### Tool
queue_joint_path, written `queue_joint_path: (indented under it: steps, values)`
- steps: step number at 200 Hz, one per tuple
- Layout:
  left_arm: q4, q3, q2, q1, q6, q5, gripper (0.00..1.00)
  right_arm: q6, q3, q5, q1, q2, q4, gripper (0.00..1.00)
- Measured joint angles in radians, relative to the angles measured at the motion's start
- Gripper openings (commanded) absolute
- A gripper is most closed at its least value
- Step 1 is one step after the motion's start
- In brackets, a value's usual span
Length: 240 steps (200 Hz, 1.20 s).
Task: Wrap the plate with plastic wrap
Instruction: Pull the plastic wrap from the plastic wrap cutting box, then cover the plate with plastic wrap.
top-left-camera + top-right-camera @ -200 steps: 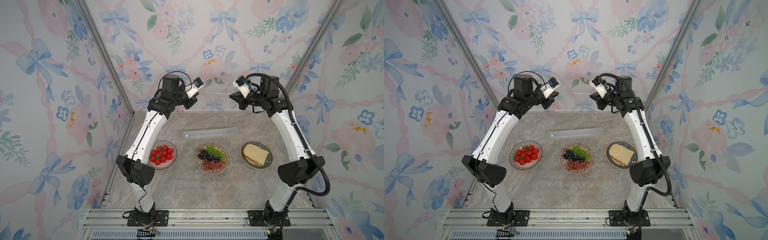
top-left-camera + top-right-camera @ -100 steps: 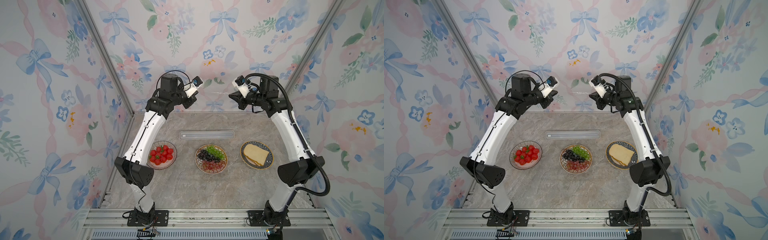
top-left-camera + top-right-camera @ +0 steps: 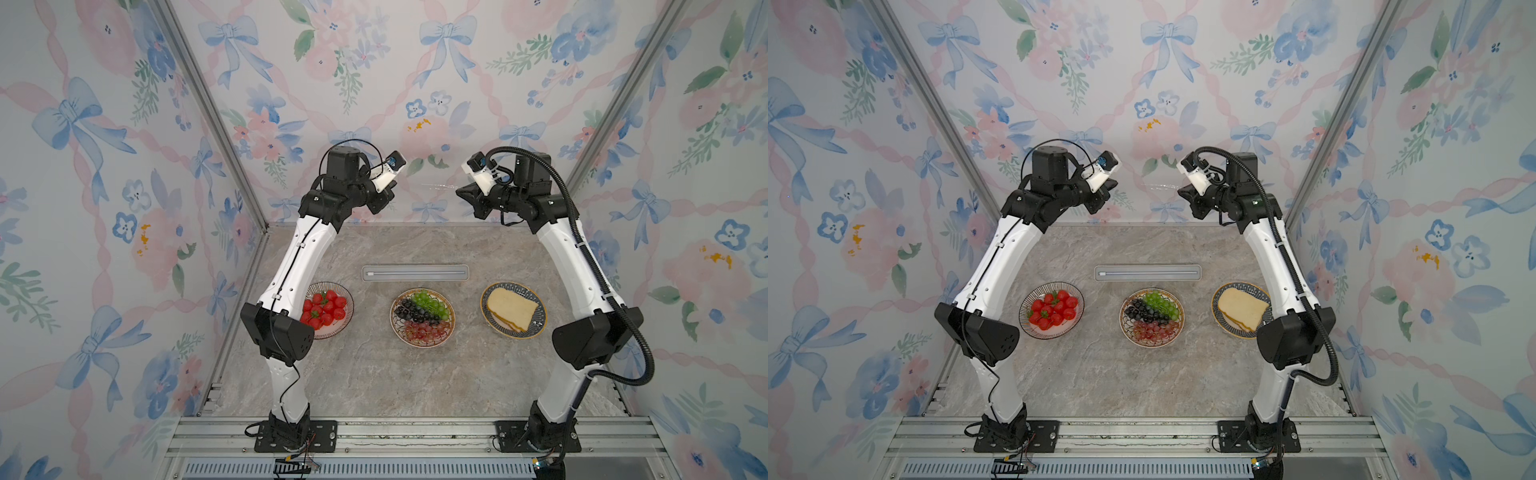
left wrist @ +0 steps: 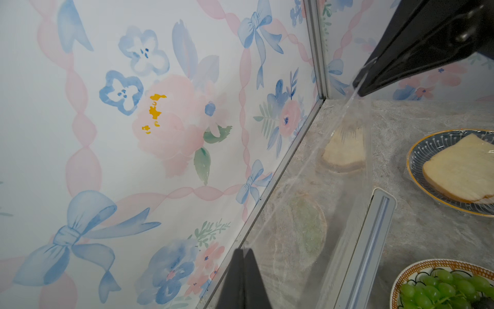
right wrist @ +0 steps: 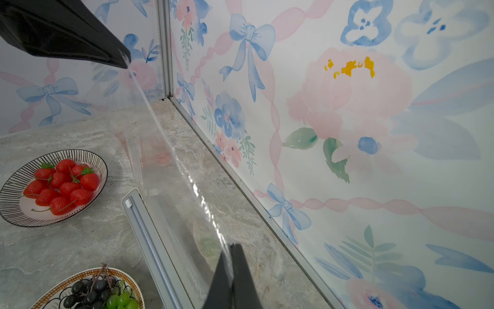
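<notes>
A grey marble-look tabletop (image 3: 374, 374) lies well below both jaw pairs. Thin, clear, glossy plastic wrap (image 5: 171, 187) stretches taut between them. Beneath that span sit a round orange-rimmed plate of grapes (image 3: 422, 343) and a long narrow cream box with a grey lid (image 3: 415, 273). The left gripper (image 4: 243, 250) and right gripper (image 5: 232, 245) are each clamped on an upper film corner.

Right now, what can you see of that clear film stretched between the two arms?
The plastic wrap is a thin, clear, glossy sheet, faintly rippled. Its top edge is pinched taut between the shut left end effector and right end effector. It seems to run down to the long dispenser box.
</notes>
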Motion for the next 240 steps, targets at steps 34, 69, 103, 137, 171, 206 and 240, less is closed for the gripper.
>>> queue_joint_path:
  steps: [34,69,103,137,171,206,240]
  values:
    - [0.002,-0.002,0.01,0.005,0.0,-0.004,0.0,-0.001,0.013,0.021,0.004,0.02,-0.003,0.0]
    - [0.009,-0.124,-0.087,0.004,0.0,-0.002,0.0,-0.001,-0.069,0.024,0.017,-0.036,0.028,0.0]
    - [0.023,-0.364,-0.266,-0.02,-0.021,-0.011,0.0,0.001,-0.348,0.064,0.055,-0.237,0.101,0.0]
    - [0.106,-0.734,-0.512,-0.117,-0.084,-0.085,0.0,0.047,-0.661,0.132,0.098,-0.475,0.183,0.0]
    - [0.209,-1.089,-0.737,-0.219,-0.203,-0.115,0.0,0.126,-0.939,0.238,0.161,-0.655,0.229,0.0]
    - [0.266,-1.378,-0.897,-0.308,-0.357,-0.134,0.0,0.253,-1.181,0.348,0.26,-0.805,0.226,0.0]
    - [0.292,-1.537,-1.011,-0.36,-0.503,-0.135,0.0,0.402,-1.342,0.446,0.344,-0.937,0.199,0.0]
